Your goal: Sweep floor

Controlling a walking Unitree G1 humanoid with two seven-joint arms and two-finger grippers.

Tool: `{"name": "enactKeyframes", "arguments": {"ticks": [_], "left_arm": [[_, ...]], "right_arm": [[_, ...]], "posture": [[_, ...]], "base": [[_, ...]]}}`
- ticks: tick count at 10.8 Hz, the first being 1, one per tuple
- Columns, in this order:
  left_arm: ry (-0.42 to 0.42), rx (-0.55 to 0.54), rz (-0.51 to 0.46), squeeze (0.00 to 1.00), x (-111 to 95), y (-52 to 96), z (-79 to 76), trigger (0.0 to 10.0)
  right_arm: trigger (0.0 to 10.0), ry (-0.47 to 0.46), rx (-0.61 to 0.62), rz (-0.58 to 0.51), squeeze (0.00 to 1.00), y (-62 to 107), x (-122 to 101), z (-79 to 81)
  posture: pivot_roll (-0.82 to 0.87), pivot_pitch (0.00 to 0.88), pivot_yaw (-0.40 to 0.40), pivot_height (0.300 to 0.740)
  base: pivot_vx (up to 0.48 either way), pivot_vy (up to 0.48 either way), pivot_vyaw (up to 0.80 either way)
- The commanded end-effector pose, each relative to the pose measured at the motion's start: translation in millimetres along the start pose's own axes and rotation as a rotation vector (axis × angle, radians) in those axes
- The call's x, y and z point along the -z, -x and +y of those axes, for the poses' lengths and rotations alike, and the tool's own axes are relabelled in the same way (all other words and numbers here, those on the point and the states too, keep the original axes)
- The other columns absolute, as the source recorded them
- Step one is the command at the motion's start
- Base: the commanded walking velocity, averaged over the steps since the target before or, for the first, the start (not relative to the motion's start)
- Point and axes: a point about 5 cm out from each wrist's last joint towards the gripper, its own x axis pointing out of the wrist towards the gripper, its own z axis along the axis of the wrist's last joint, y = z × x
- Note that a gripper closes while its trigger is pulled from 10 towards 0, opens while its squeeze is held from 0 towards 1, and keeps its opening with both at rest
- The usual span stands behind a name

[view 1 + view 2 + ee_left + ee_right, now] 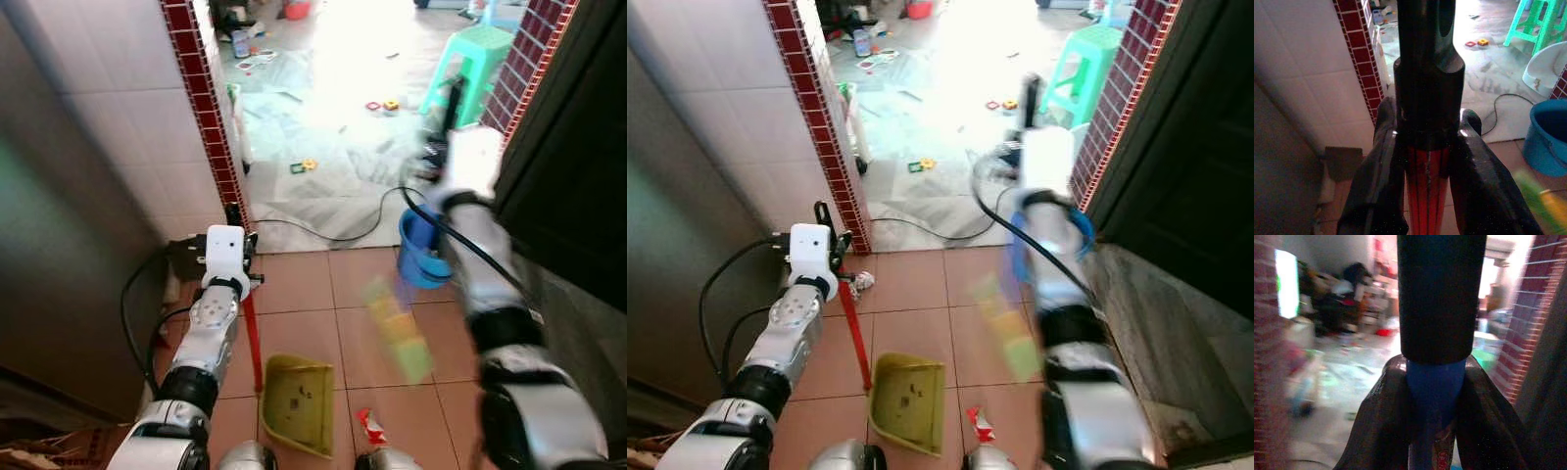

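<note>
Left wrist view has the left gripper (1425, 161) clenched on the dustpan handle (1426, 186), a red shaft with a black top, one black finger pressed against each side. From the head camera, that handle runs down from the left arm at about 9 o'clock to the yellow dustpan (297, 403), which rests on the terracotta floor tiles (294, 284) at 6 o'clock. A red and white wrapper (370, 427) lies on the tiles just beside the pan, toward 5 o'clock. The right gripper (1435, 396) grasps the broom handle (1434, 382), blue with a black cap. The broom head (397, 328) is a blurred yellow-green smear near the centre. A blue bucket (419, 250) stands at 2 o'clock, a green stool (475, 59) beyond it.
</note>
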Motion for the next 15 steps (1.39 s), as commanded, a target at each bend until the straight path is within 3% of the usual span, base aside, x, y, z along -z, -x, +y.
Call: {"name": "enactKeyframes", "arguments": {"ticks": [1, 2, 3, 4, 6, 9, 11, 12, 15], "left_arm": [[-0.080, -0.009, 0.019, 0.00, 4, 3.0, 8.5, 10.0], [-0.090, -0.002, 0.024, 0.00, 5, 3.7, 8.7, 10.0], [-0.117, 0.019, 0.043, 0.00, 7, 4.1, 8.5, 10.0], [-0.122, 0.026, 0.046, 0.00, 7, 4.4, 7.4, 10.0], [-0.118, 0.028, 0.049, 0.00, 7, 4.7, 6.7, 10.0], [-0.107, 0.024, 0.058, 0.00, 7, 4.5, 5.9, 10.0], [-0.104, 0.025, 0.062, 0.00, 7, 4.4, 5.3, 10.0], [-0.096, 0.025, 0.067, 0.00, 8, 4.4, 4.9, 10.0], [-0.025, 0.004, 0.067, 0.00, 7, 4.4, 6.1, 10.0]], "right_arm": [[10.0, 0.059, 0.035, 0.004, 0.00, 4.2, 1, -0.6], [10.0, 0.102, 0.077, 0.077, 0.00, 10.7, 15, -5.6], [10.0, 0.052, 0.082, 0.204, 0.00, 18.9, 36, 0.7], [10.0, -0.040, 0.084, 0.259, 0.00, 21.5, 43, 7.3], [10.0, -0.234, 0.031, 0.279, 0.00, 18.7, 39, 29.2], [10.0, -0.523, 0.016, 0.208, 0.00, 4.2, 14, 39.1], [10.0, -0.611, -0.016, 0.150, 0.00, -2.0, -3, 40.3], [10.0, -0.592, -0.048, 0.108, 0.00, -5.8, -13, 38.8], [10.0, -0.382, -0.105, 0.025, 0.00, -1.7, -15, 32.2]], "posture": [[-0.14, 0.026, 0.070, 0.740], [-0.14, 0.026, 0.071, 0.740], [-0.13, 0.026, 0.073, 0.740], [-0.13, 0.025, 0.072, 0.740], [-0.13, 0.025, 0.071, 0.740], [-0.13, 0.028, 0.067, 0.740], [-0.13, 0.027, 0.067, 0.740], [-0.14, 0.027, 0.068, 0.740], [-0.14, 0.026, 0.068, 0.740]], "base": [[0.000, 0.000, 0.00], [0.000, 0.000, 0.00], [0.000, 0.000, 0.00], [0.000, 0.000, 0.00], [0.000, 0.000, 0.00], [0.000, 0.000, 0.00], [0.000, 0.000, 0.00], [0.000, 0.000, 0.00], [0.000, 0.000, 0.00]]}}
